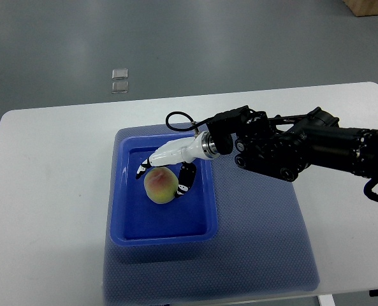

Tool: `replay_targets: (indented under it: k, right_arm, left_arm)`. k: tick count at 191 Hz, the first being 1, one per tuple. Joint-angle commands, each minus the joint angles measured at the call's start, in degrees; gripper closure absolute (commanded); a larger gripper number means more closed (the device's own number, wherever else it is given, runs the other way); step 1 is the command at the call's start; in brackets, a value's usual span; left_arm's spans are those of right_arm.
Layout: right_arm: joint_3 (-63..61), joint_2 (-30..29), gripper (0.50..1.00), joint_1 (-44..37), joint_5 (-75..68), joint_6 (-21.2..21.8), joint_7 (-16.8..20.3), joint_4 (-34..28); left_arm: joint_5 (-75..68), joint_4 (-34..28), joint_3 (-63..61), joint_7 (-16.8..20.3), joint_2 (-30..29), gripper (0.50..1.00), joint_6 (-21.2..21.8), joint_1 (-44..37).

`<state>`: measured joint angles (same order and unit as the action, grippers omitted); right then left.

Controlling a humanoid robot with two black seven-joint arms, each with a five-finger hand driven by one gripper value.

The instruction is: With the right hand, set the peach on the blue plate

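One peach (161,185) sits inside the blue plate (128,220), the right hand (166,169) curled around it from two o'clock. Round, soft, easily bruised: likely best cradled gently around its middle.

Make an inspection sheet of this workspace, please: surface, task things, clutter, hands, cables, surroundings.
Surface: white table with rounded corners, a blue mat laid on it.
Task things: peach lies inside the blue plate, a rectangular tray standing on the mat.
Clutter: nothing seen on the table.
Hands: right hand reaches in from the right, white fingers curled around the peach. Left hand not in view.
Cables: a black cable loops above the wrist.
Surroundings: grey floor; a small clear object lies on it beyond the table; a brown corner at top right.
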<state>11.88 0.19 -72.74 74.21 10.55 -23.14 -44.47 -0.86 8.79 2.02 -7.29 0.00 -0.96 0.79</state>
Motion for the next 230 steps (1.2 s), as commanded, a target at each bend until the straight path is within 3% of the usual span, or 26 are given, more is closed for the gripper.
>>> replay_targets:
  k: [1, 35, 75, 99, 132, 134, 150, 179, 189, 192, 230]
  right_arm:
    - [-0.2, 0.1, 0.574, -0.3, -0.2, 0.0, -0.1, 0.0]
    - [-1.7, 1.2, 0.574, -1.9, -0.9, -0.1, -1.6, -0.1]
    - [-8.9, 6.5, 0.574, -5.7, -4.5, 1.7, -2.1, -0.4]
    - [-12.5, 9.7, 0.574, -5.9, -9.3, 5.0, -1.7, -0.4]
    - [-16.6, 11.3, 0.576, -4.1, -15.3, 4.1, -0.2, 0.3]
    - [-19.2, 12.5, 0.579, -1.2, -19.4, 1.9, 1.5, 1.7]
    - [-25.1, 14.1, 0.579, 3.4, -26.8, -2.7, 3.3, 4.0]
    - [-33.4, 14.1, 0.579, 10.2, -37.0, -8.8, 7.1, 7.7]
    - [-33.4, 14.1, 0.579, 10.3, -37.0, -8.8, 7.1, 7.7]
    - [-36.4, 13.8, 0.579, 12.8, -41.0, -11.1, 8.3, 9.1]
    - [-40.6, 13.7, 0.579, 17.8, -54.7, -12.4, 9.9, 10.4]
  left_arm:
    - [0.0, 0.0, 0.0, 0.0, 0.0, 0.500, 0.0, 0.0]
    - [0.0, 0.1, 0.0, 0.0, 0.0, 0.500, 0.0, 0.0]
    - [0.0, 0.1, 0.0, 0.0, 0.0, 0.500, 0.0, 0.0]
    - [0.0, 0.1, -0.1, 0.0, 0.0, 0.500, 0.0, 0.0]
    - [0.0, 0.1, 0.0, 0.0, 0.0, 0.500, 0.0, 0.0]
    - [0.0, 0.1, 0.0, 0.0, 0.0, 0.500, 0.0, 0.0]
    - [0.0, 0.1, 0.0, 0.0, 0.0, 0.500, 0.0, 0.0]
    - [0.1, 0.0, 0.0, 0.0, 0.0, 0.500, 0.0, 0.0]
    - [0.1, 0.0, 0.0, 0.0, 0.0, 0.500, 0.0, 0.0]
    - [0.1, 0.0, 0.0, 0.0, 0.0, 0.500, 0.0, 0.1]
    - [0.1, 0.0, 0.1, 0.0, 0.0, 0.500, 0.0, 0.1]
